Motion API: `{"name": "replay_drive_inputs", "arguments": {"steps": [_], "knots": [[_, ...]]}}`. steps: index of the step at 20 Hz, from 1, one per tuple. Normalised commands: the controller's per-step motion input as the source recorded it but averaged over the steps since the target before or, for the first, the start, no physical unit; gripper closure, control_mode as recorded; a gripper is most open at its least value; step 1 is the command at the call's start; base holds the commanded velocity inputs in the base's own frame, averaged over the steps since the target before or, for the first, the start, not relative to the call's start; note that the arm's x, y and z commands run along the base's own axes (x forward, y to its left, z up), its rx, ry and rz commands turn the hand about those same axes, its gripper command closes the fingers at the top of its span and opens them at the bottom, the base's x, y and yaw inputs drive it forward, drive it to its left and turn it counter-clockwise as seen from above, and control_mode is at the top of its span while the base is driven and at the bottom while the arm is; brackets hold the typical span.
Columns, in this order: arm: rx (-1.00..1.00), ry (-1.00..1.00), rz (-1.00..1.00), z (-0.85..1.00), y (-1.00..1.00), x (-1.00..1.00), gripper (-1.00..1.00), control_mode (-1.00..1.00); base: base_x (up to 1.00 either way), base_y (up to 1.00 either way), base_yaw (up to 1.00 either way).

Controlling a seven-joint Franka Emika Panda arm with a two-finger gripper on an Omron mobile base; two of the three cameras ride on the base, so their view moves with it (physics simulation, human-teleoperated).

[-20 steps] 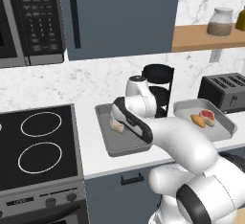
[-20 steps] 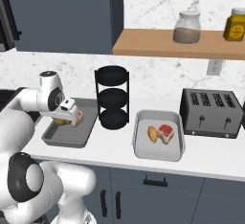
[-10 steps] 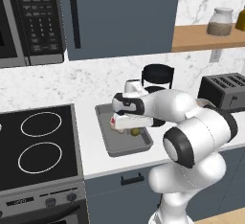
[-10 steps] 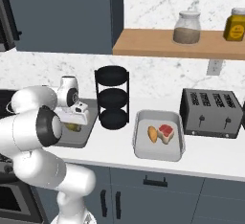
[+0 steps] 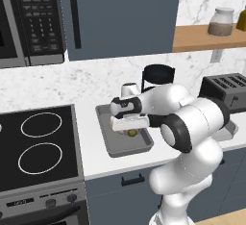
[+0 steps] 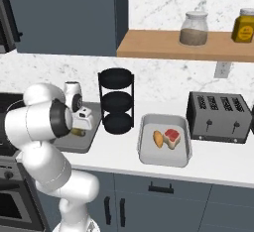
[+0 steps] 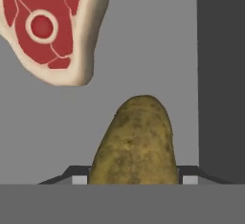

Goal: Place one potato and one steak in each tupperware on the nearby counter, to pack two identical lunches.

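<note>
Gripper [image 5: 129, 127] low over grey tray [image 5: 106, 144] on counter [image 5: 96, 159], left base view; potato [image 5: 131, 133] right beneath it. Half a second ago hand sat slightly higher and farther right; now just above tray.

Right base view: second tray [image 6: 146, 155] already holding potato and steak [image 6: 172, 137], so likely one lunch packed.

Hand view: potato [image 7: 131, 144] between finger tips, steak [image 7: 50, 24] beyond on tray floor. Spread or pinching: cannot tell.
</note>
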Motion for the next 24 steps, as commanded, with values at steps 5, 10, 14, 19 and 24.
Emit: {"name": "replay_drive_inputs", "arguments": {"steps": [5,10,14,19,24], "knots": [[0.0,-0.17,0.0,0.0,0.0,0.32,1.0,-1.0,0.0,0.0,0.0],[0.0,-0.04,0.0,0.0,0.0,0.0,1.0,-1.0,0.0,0.0,0.0],[0.0,0.0,0.0,0.0,0.0,0.0,-1.0,-1.0,0.0,0.0,0.0],[0.0,0.0,0.0,0.02,0.0,-0.02,-1.0,-1.0,0.0,0.0,0.0],[0.0,-0.01,0.0,0.25,-0.02,-0.29,-1.0,-1.0,0.0,0.0,0.0]]}}
